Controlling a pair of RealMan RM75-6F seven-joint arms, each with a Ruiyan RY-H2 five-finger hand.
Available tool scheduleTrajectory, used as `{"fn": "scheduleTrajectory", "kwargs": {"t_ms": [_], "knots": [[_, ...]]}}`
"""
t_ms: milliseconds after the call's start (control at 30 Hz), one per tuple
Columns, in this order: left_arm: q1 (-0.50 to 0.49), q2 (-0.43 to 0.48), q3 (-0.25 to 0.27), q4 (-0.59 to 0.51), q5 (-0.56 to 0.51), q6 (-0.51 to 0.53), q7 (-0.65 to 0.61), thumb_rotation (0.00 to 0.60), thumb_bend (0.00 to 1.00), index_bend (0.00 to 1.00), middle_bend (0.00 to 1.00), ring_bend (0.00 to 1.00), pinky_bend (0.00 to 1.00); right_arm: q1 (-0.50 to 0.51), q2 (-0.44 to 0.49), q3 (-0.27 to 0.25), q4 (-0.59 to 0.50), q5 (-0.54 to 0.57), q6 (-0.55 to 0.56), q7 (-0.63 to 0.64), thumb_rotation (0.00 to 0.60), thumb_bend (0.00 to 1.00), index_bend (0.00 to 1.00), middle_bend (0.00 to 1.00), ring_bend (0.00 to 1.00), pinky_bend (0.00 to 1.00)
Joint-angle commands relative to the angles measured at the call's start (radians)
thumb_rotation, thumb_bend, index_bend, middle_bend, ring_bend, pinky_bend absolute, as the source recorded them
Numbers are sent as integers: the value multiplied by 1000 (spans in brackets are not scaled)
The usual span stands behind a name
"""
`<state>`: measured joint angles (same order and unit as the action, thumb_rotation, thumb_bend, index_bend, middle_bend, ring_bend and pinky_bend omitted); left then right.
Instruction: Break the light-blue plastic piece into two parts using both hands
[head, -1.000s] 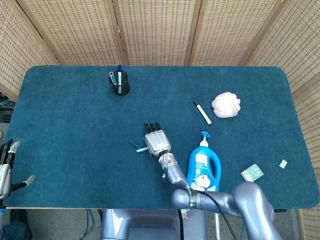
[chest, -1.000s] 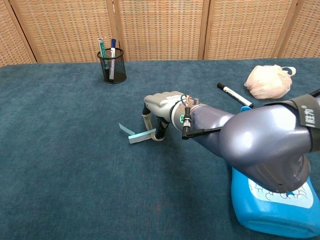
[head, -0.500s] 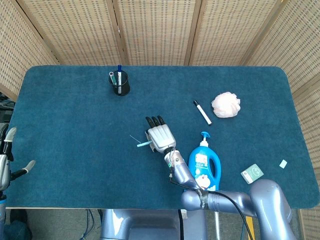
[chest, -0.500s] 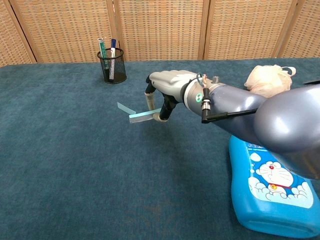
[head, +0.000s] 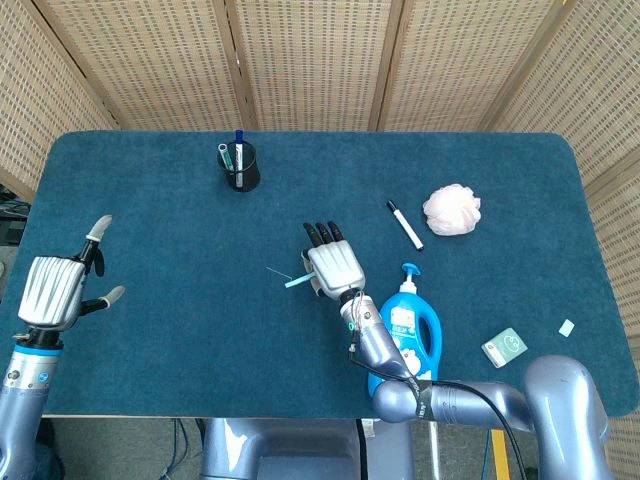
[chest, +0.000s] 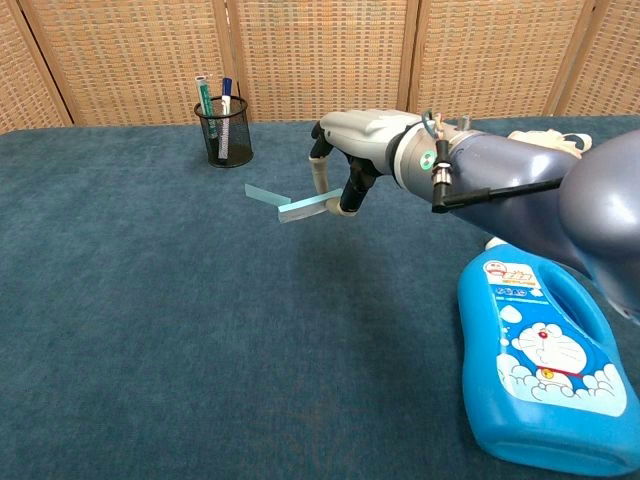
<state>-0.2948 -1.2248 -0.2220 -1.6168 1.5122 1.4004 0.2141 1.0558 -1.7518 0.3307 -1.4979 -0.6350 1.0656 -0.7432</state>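
Note:
The light-blue plastic piece is a thin bent strip, held off the table and sticking out to the left of my right hand. That hand pinches the strip's right end between thumb and fingers. From above, the same strip shows as a small sliver beside the right hand near the table's middle. My left hand hovers at the table's left edge, far from the strip, with fingers apart and nothing in it. The chest view does not show it.
A black mesh pen cup with markers stands at the back. A blue bottle lies under my right forearm. A black-and-white marker, a pink puff, a small green card and a white bit lie to the right.
My right hand has lifted the strip off the table and carried it up and slightly right. My left hand has risen into fuller view at the left edge.

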Motion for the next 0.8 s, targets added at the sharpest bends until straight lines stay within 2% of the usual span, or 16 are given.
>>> {"fn": "scheduleTrajectory", "kwargs": {"t_ms": [33,267,367,633,800], "knots": [[-46,-8,-15,-21,-17,-50,52,600,0,0,680,977,1000,2,4,0,-1,13,1,-6,600,515,597,58,0,0],[-164,-30,-27,-88,-110,-227,164,600,0,0,813,987,1000,11,3,0,-7,34,5,-13,600,514,597,58,0,0],[-203,-61,-33,-100,-150,-266,204,600,0,0,858,993,1000,16,4,4,-13,43,11,-20,600,515,597,58,0,0],[-282,-140,-37,-92,-251,-334,305,600,13,0,889,1000,1000,27,-2,4,-25,59,24,-33,600,515,597,58,0,0],[-346,-216,-40,-50,-322,-377,344,600,68,31,891,1000,1000,34,-10,5,-29,64,34,-38,600,516,597,58,0,0]]}}
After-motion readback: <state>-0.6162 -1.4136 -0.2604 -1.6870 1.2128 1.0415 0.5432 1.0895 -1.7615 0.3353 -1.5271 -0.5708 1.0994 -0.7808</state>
